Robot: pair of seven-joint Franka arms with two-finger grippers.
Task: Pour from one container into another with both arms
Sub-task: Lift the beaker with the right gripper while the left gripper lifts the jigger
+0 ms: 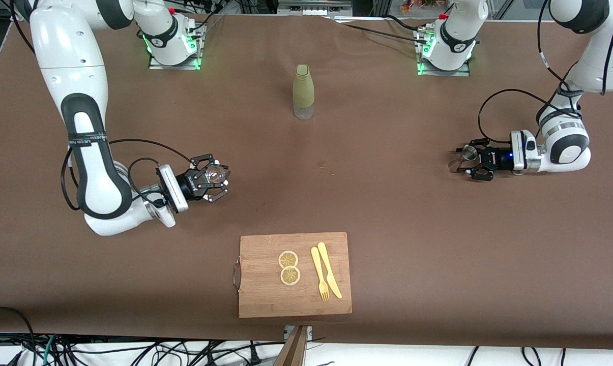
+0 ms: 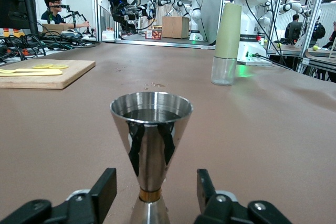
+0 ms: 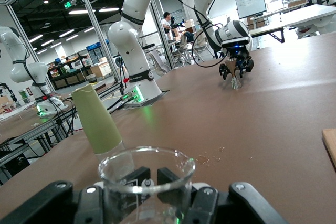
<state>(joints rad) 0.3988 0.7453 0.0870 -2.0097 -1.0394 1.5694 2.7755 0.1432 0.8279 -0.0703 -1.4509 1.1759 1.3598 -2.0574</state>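
Two arms, each at a small vessel, one on the brown table (image 1: 387, 213) and one held above it.

At mid-left of the front view the right gripper (image 1: 215, 181) is clamped on a clear glass cup (image 3: 146, 179). At mid-right the left gripper (image 1: 468, 163) has its fingers (image 2: 102, 187) around a steel measuring cup (image 2: 150, 150), gaps showing each side. A green bottle (image 1: 303, 90) stands at top centre; a cutting board (image 1: 295, 274) lies at bottom centre.
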